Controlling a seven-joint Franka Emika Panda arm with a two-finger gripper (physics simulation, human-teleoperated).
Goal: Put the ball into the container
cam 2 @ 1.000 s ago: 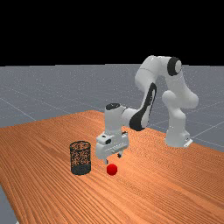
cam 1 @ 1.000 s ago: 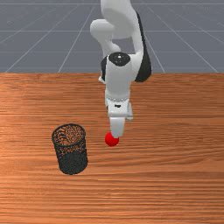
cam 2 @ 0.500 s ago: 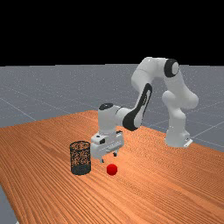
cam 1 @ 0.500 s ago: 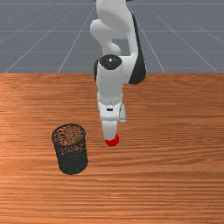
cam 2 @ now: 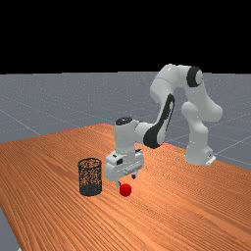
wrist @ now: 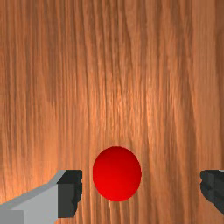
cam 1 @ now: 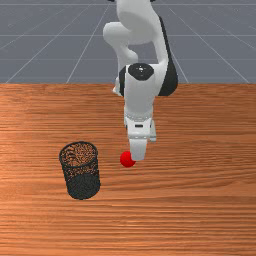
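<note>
In the far view my gripper [cam 2: 126, 180] hangs over the table, its two fingertips apart and just above and behind the red ball [cam 2: 125, 190]. The wrist view has the ball [wrist: 117, 174] between the open fingers of the gripper [wrist: 141, 189], nearer one finger and touching neither. From the front, the hand covers the right edge of the ball [cam 1: 127, 159]. The container, a black mesh basket [cam 1: 81, 172], stands upright to the ball's left in the front view, and the basket [cam 2: 90, 177] looks empty.
The orange-brown wooden table [cam 1: 200, 200] lies under everything. In the far view the arm reaches in from the right, its base standing at the table's far right side.
My hand first moved toward the front view's left, then back to the right, and sits slightly lower than a second ago. The ball and basket have stayed where they were.
</note>
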